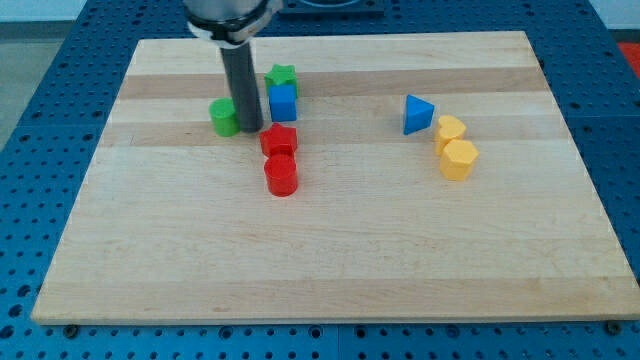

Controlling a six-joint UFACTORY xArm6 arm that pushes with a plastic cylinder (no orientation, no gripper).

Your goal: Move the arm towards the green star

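Note:
The green star [282, 76] lies near the view's top, left of centre, touching the top of a blue cube [283, 104]. My tip [249, 130] rests on the board just left of the blue cube and below-left of the green star. A green cylinder [224, 117] sits right beside the rod on its left. The rod rises from the tip to the arm at the view's top.
Two red blocks [279, 141] [282, 176] stand just below-right of my tip. A blue triangle [418, 114] and two yellow blocks [450, 131] [459, 159] lie at the view's right. The wooden board [330, 260] sits on a blue perforated table.

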